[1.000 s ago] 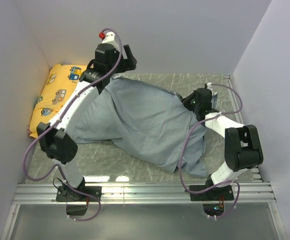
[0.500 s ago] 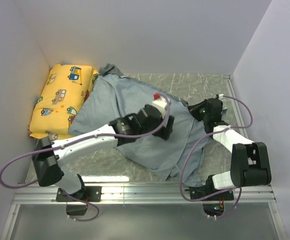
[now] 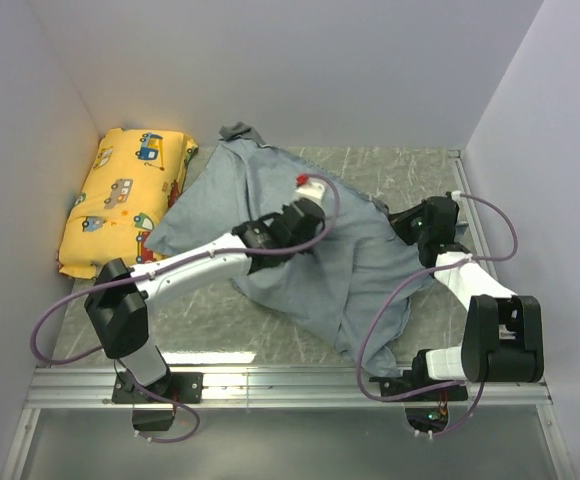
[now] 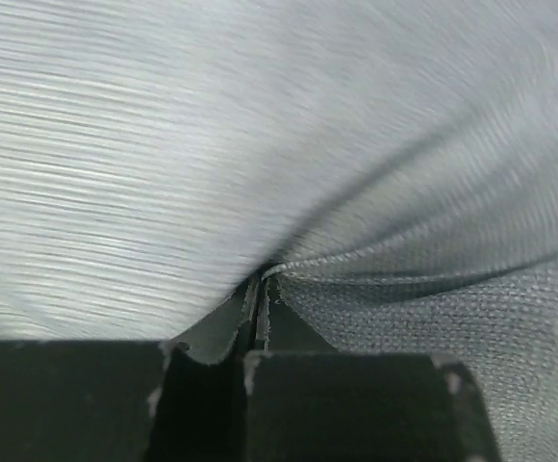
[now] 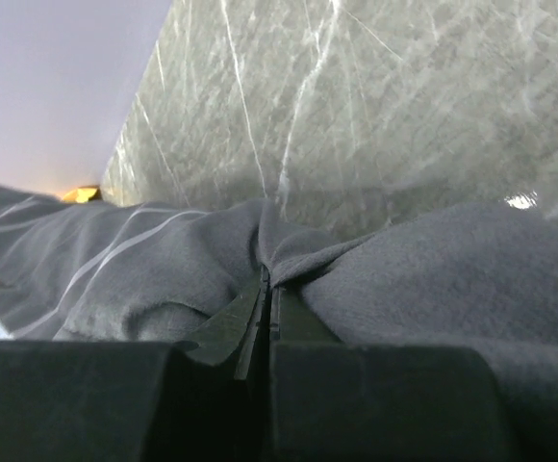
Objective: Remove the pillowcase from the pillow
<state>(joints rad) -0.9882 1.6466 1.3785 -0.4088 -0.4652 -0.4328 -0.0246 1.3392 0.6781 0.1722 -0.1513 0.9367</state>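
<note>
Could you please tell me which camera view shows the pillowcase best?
The top external view: it shows the pillowcase at nearly its full spread across the table. The wrist views show only close folds pinched in the left gripper and the right gripper.

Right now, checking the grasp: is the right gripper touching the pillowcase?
Touching. The right wrist view shows the right gripper shut on a fold of the pillowcase.

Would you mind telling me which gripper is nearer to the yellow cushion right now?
Left. The left gripper pinches the pillowcase mid-table, right of the yellow cushion; the right gripper grips fabric farther right.
</note>
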